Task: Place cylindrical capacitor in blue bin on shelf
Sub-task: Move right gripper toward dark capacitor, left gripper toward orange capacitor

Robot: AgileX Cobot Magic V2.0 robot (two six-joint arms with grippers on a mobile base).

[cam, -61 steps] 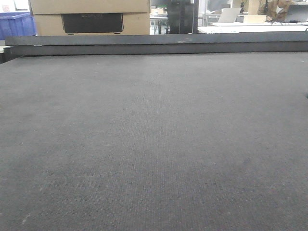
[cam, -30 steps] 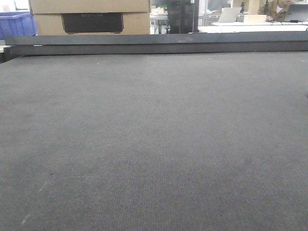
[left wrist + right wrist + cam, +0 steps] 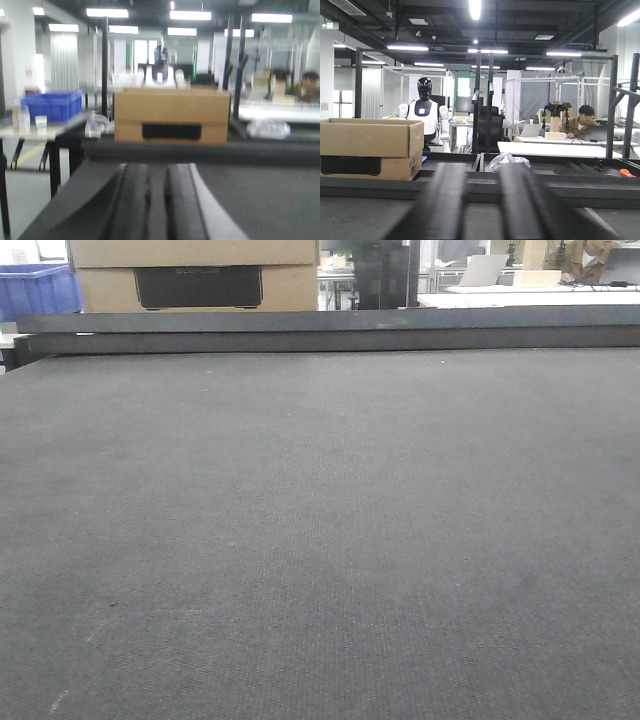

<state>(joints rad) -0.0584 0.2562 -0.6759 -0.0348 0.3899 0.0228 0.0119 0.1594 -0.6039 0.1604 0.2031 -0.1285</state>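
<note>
No cylindrical capacitor or shelf shows in any view. In the left wrist view my left gripper (image 3: 158,172) hovers low over the dark grey tabletop (image 3: 260,200), its two black fingers (image 3: 135,200) a narrow gap apart with nothing between them. My right gripper (image 3: 482,172) is also low over the tabletop (image 3: 360,220). It stands open and empty, its blurred fingers (image 3: 447,205) pointing at the table's far rail. Neither gripper appears in the front view, which is filled by the tabletop (image 3: 320,540).
A raised dark rail (image 3: 330,330) runs along the table's far edge. Behind it stand a cardboard box (image 3: 195,275) and a blue crate (image 3: 35,290) on a side table. Crumpled plastic (image 3: 507,161), a humanoid robot (image 3: 425,112) and a seated person (image 3: 580,122) are farther back.
In the front view the background box and rail have shifted slightly to the right, so the camera has moved a little. Nothing on the tabletop has changed.
</note>
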